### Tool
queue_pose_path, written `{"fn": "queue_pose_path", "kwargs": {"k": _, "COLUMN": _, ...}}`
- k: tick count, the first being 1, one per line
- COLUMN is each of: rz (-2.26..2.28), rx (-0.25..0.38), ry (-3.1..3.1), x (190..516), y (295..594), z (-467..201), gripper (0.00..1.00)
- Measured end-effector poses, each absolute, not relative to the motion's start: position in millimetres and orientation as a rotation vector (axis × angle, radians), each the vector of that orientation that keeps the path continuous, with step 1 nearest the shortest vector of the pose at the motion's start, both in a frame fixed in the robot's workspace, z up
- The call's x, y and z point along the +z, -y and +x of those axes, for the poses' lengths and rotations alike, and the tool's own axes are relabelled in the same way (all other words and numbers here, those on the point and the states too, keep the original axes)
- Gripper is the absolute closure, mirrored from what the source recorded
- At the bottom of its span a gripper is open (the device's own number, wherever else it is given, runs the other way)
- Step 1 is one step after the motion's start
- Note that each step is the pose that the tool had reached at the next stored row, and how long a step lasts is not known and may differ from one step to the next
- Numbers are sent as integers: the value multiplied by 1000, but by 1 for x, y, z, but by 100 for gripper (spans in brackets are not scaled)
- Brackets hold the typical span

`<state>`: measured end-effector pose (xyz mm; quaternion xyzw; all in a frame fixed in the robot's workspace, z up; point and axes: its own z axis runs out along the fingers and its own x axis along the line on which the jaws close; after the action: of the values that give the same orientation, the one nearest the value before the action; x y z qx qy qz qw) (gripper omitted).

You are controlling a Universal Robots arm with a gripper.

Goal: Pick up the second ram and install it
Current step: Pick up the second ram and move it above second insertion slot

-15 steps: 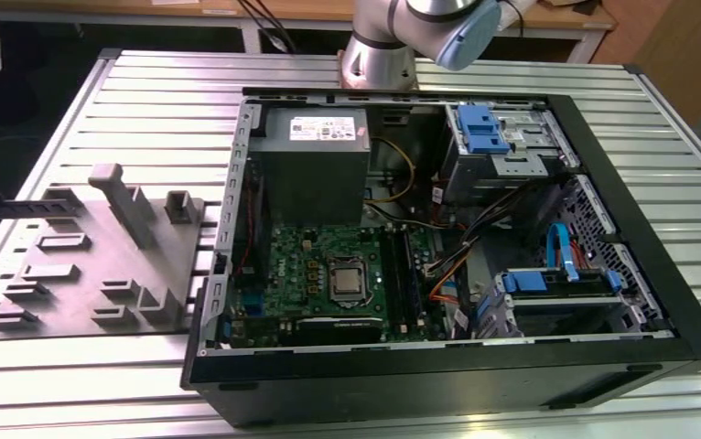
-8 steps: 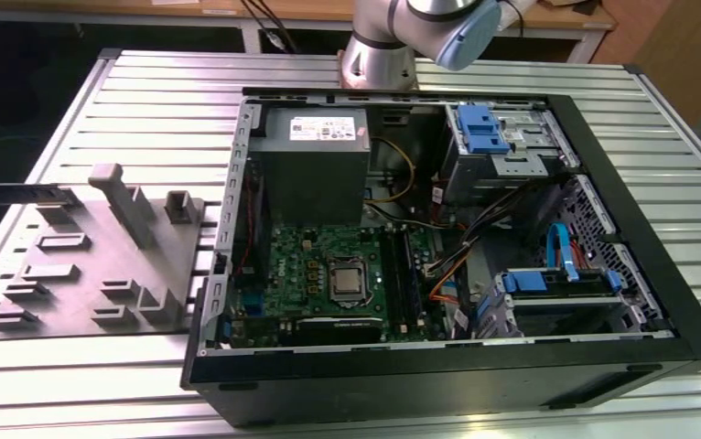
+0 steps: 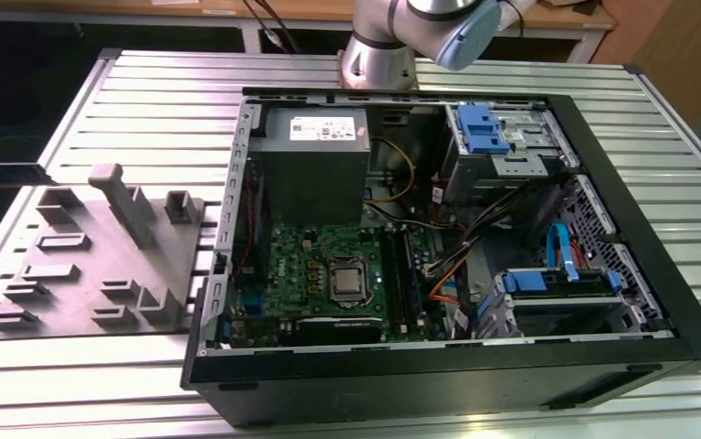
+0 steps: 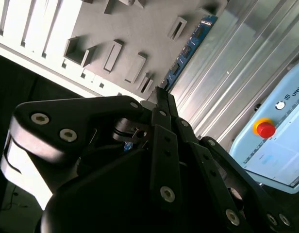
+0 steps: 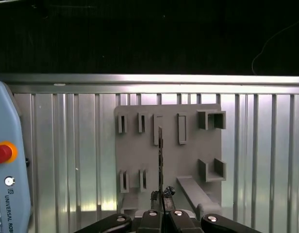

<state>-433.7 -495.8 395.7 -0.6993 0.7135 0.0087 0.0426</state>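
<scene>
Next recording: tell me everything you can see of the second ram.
The second ram is a long, narrow, flat stick. In the second wrist view it is a blue board with a row of small dark chips. In the first wrist view it is edge-on, a thin dark line. The gripper is shut on one end, and the rest juts straight out towards the grey moulded tray. Whether its far end touches the tray cannot be told.

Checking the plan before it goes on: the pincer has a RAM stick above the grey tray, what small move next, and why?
Probably carry it across toward the open computer case. The pincer looks shut on the RAM stick, which hangs clear above the grey tray, so the pick seems done.
</scene>
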Motion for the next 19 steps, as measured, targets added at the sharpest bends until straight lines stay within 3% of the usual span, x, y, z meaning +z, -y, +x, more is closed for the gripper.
{"fn": "queue_pose_path", "kwargs": {"k": 19, "rz": -2145, "rx": 51, "ry": -2191, "x": 408, "y": 496, "z": -421, "gripper": 89}}
